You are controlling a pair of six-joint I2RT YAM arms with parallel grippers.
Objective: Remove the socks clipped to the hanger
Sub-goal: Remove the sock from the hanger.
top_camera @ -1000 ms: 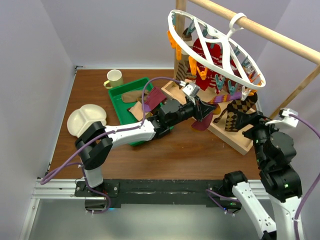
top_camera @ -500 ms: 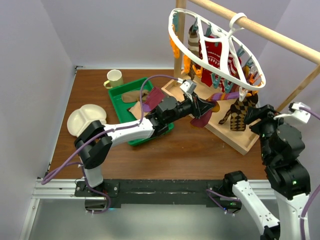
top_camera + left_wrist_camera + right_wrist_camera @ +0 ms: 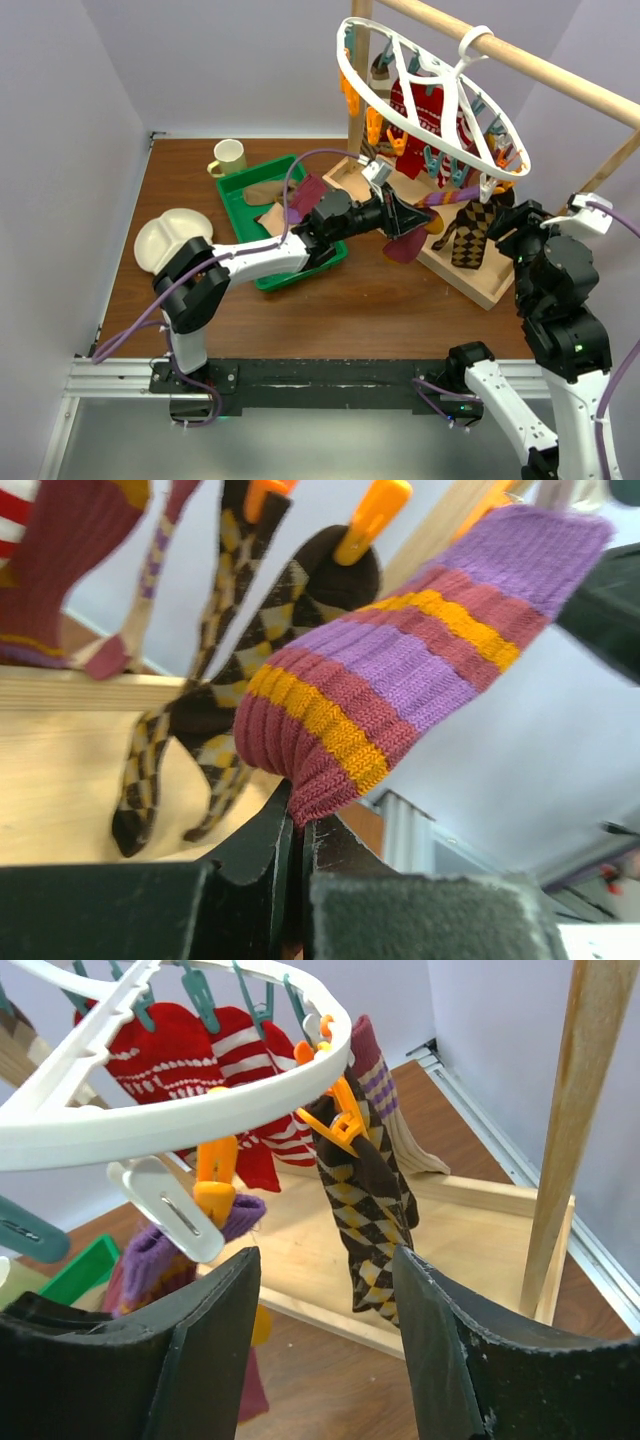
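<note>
tabletop [image 3: 330, 310]: left pincer [image 3: 297, 825] clamps striped sock [image 3: 400, 690]

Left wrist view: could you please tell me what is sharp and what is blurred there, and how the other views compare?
Left wrist view: striped sock crisp, its knit readable; far background blurred. Right wrist view: hanger and diamond-patterned sock sharp, evenly lit. Top view: even light, no glare.

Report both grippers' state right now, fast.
Left gripper: shut on the purple-striped sock.
Right gripper: open, holding nothing; its fingers stand apart, facing the argyle sock.
</note>
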